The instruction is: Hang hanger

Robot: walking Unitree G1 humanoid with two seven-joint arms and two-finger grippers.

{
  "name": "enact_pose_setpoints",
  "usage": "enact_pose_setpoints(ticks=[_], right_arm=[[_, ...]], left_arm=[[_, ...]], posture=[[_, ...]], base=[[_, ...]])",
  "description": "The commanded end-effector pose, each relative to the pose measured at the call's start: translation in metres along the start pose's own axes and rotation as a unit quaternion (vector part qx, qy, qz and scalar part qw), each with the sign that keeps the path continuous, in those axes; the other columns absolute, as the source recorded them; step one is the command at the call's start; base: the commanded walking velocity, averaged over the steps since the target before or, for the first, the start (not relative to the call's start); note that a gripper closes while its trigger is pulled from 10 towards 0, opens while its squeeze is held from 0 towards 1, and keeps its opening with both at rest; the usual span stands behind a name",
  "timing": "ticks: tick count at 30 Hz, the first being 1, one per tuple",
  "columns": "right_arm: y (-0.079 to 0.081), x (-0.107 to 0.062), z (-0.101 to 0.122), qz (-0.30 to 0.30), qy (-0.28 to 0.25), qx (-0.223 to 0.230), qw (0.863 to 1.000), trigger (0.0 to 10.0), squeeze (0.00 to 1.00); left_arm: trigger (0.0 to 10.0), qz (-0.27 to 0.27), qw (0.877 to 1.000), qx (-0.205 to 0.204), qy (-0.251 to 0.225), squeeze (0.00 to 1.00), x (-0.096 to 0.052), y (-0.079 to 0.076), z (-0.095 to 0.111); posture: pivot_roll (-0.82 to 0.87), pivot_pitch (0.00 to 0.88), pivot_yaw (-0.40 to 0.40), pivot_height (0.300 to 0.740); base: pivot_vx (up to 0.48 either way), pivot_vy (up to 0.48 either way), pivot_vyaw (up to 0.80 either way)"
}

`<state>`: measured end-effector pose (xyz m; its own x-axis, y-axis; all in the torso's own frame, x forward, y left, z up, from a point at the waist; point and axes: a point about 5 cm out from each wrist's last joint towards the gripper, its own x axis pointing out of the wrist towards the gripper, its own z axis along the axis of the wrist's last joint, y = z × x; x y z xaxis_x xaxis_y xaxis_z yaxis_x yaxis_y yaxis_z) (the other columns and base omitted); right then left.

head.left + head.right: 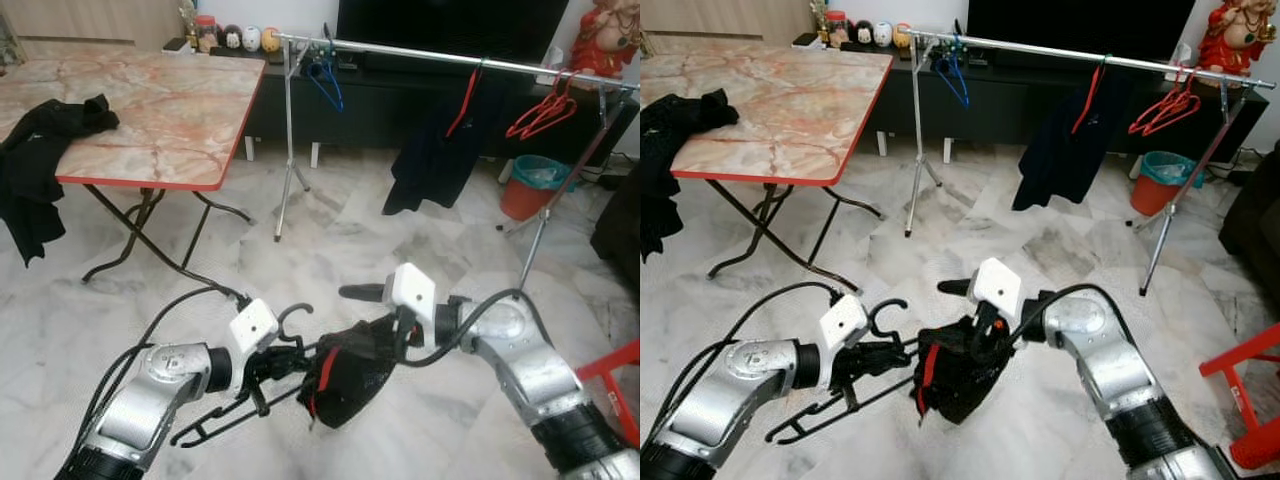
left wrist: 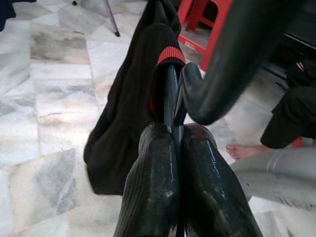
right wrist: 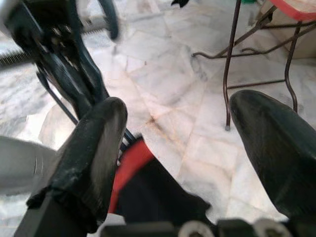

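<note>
The black hanger (image 1: pixel 235 405) hangs low in front of me, at about 7 o'clock in my head view, above the marble floor (image 1: pixel 330 250). My left hand (image 1: pixel 272 368) is clamped tight on it near the neck, fingers (image 2: pixel 158 173) pressed together around the thin bar, with the hook curling up just past them. A black garment with a red-trimmed collar (image 1: pixel 345 375) is draped on the hanger's far end, bunched between my two arms. My right hand (image 1: pixel 975 340) is at that garment, at about 5 o'clock; its fingers (image 3: pixel 94 148) are spread wide apart, one beside the red trim, and I cannot tell whether they touch the cloth.

Off at 10 o'clock stands a marble-topped folding table (image 1: pixel 170 110) with red edging, and a black piece of clothing (image 1: pixel 40 150) hangs over its left edge. At 12 to 2 o'clock a silver clothes rail (image 1: pixel 450 58) runs across. It carries a blue hanger (image 1: pixel 325 80) near its left post, a dark garment on a red hanger (image 1: pixel 440 140) in the middle, and a cluster of bare red hangers (image 1: pixel 545 112) toward the right. An orange-red bin (image 1: pixel 535 185) sits on the floor behind the rail's right leg.
</note>
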<state>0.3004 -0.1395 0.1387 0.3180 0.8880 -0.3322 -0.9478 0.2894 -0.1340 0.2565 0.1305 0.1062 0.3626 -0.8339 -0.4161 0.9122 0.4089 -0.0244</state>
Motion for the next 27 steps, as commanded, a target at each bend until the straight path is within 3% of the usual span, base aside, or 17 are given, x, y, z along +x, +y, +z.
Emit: enact_pose_setpoints(ticks=[1, 7, 16, 27], right_arm=[[-0.004, -0.007, -0.002, 0.012, 0.005, 0.001, 1.0, 10.0, 0.0], [0.002, -0.017, -0.015, 0.075, 0.041, 0.015, 0.996, 10.0, 0.0], [-0.004, -0.033, -0.04, 0.08, 0.105, 0.035, 0.991, 10.0, 0.0], [-0.005, -0.036, -0.064, 0.073, 0.15, 0.045, 0.985, 10.0, 0.0]], left_arm=[[10.0, -0.022, 1.0, 0.008, -0.016, 0.0, 0.0, -0.005, 0.01], [10.0, -0.025, 1.0, 0.008, -0.007, 0.0, -0.004, -0.002, 0.009], [10.0, -0.033, 0.999, 0.005, 0.0, 0.0, -0.007, -0.003, 0.009], [10.0, -0.04, 0.999, 0.005, 0.003, 0.0, -0.009, -0.004, 0.009]], posture=[[0.13, 0.0, -0.046, 0.74], [0.13, 0.0, -0.043, 0.74], [0.13, 0.0, -0.04, 0.74], [0.14, 0.0, -0.038, 0.74]], base=[[0.0, 0.0, 0.0], [0.0, 0.0, 0.0], [0.0, 0.0, 0.0], [0.0, 0.0, 0.0]])
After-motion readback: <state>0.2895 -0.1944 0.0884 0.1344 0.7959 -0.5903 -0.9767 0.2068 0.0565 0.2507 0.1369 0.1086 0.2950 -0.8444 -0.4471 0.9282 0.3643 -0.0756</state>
